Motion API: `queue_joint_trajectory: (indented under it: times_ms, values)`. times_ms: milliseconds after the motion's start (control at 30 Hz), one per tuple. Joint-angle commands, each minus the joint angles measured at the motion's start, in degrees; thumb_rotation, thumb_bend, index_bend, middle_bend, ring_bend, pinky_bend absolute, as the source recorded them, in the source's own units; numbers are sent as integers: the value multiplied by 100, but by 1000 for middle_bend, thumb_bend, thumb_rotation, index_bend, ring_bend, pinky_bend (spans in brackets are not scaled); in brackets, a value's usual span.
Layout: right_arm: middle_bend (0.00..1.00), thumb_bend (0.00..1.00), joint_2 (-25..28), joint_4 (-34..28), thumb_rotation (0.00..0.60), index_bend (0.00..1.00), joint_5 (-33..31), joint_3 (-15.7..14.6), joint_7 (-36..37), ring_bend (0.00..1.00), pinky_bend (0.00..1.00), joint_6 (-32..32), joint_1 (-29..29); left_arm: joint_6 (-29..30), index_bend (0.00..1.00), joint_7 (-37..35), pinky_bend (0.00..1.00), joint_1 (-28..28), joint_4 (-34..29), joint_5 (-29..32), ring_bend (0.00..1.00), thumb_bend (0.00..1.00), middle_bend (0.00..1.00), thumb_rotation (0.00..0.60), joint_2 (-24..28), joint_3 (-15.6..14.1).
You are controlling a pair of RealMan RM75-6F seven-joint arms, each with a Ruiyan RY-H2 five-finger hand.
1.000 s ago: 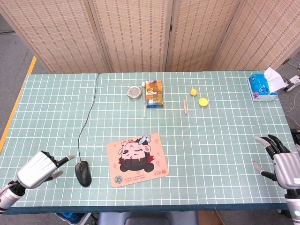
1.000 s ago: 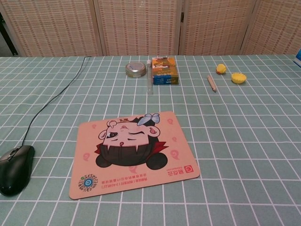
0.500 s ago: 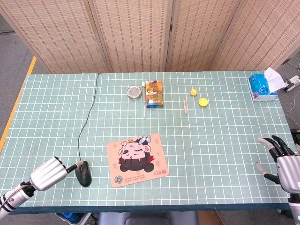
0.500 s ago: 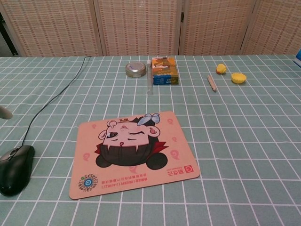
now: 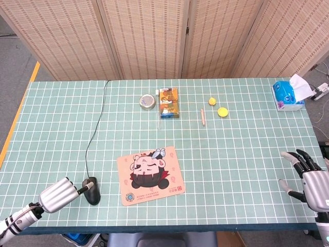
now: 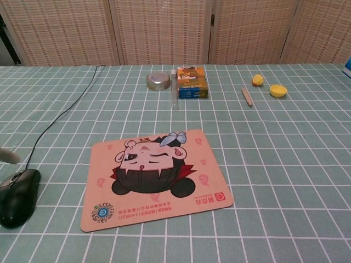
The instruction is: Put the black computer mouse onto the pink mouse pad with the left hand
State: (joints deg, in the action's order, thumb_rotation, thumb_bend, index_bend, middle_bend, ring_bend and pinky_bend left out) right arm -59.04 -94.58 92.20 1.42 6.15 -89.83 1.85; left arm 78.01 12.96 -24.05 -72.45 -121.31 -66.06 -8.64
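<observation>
The black computer mouse (image 5: pixel 92 190) lies near the table's front left edge, its black cable (image 5: pixel 96 123) running away to the far side. In the chest view the mouse (image 6: pixel 18 196) sits at the lower left. The pink mouse pad (image 5: pixel 150 168) with a cartoon print lies flat to the mouse's right, also seen in the chest view (image 6: pixel 153 178). My left hand (image 5: pixel 58 193) is just left of the mouse, a fingertip (image 5: pixel 85 187) reaching over its left side; it holds nothing. My right hand (image 5: pixel 310 176) hovers open at the table's right front edge.
At the far middle stand a round tin (image 5: pixel 147 100), an orange and blue box (image 5: pixel 168 102) and a thin clear tube (image 6: pixel 174 87). A pencil (image 5: pixel 203 117) and two yellow pieces (image 5: pixel 218 107) lie to their right. A tissue box (image 5: pixel 288 94) sits at the far right.
My left hand has come down toward the table beside the mouse, with a fingertip over it. The right hand has barely moved. The mouse has not moved.
</observation>
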Motion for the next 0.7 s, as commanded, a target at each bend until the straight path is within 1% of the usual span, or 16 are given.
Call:
queue_joint_trajectory:
  times_ms: [33,333,700]
  values:
    - [233,236,-2,4,600,187,19,-11,10,110,363,12,6,-72,298,82,1000,-35,-44,-4,1000,83,1000,600,-56,-35]
    - [233,235,6,23,600,187,3,-13,80,110,363,32,2,-425,298,380,1000,-129,-84,109,1000,82,1000,600,-210,-119]
    - [241,235,1,44,600,187,-30,-34,129,110,363,185,54,-741,296,627,1000,-235,-203,324,1000,83,1000,600,-218,-144]
